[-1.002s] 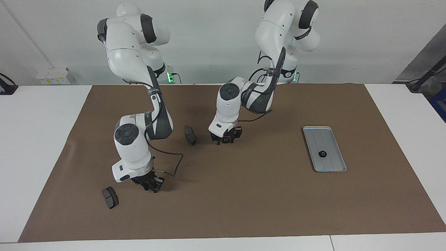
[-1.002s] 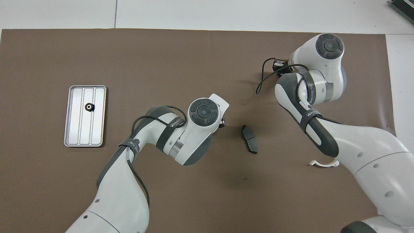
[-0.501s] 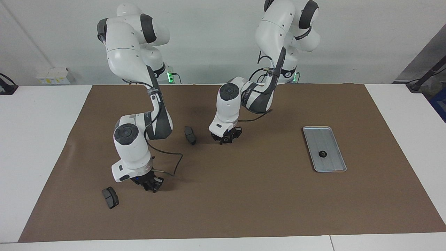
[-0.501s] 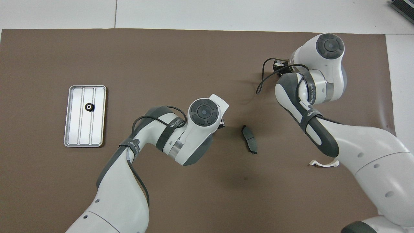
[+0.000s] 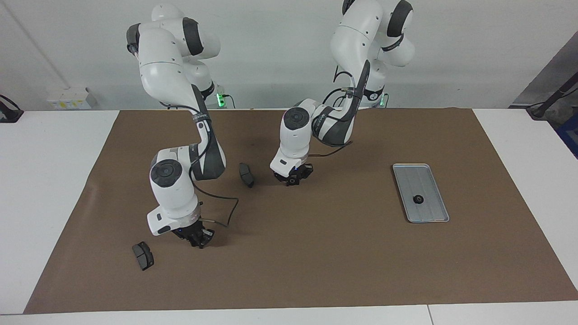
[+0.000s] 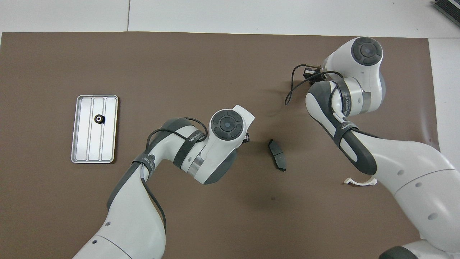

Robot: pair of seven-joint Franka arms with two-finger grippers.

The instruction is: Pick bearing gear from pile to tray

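1. Currently the right gripper [image 5: 200,240] is low over the brown mat [image 5: 316,253] toward the right arm's end of the desk, jaws partly open. Whether a gear sits between them can't be made out.
2. Left gripper [image 5: 293,179] is low over mid-mat; something small, dark and round shows at its tips. The jaws stand partly open; can't tell whether they grip it.
3. One black gear [image 5: 418,199] already lies in the silver tray [image 5: 433,215], toward the left arm's end, well apart from both grippers.
4. Dark brake-pad piece [image 5: 246,174] lies just beside the left gripper; a second pad [image 5: 142,255] lies near the right gripper.
5. White curved bracket [image 6: 359,182] lies on the mat partly under the right arm, nearer the robots than the first pad.
6. Mat covers most of the white desk [image 5: 45,180]; plain pale wall at the robots' end.
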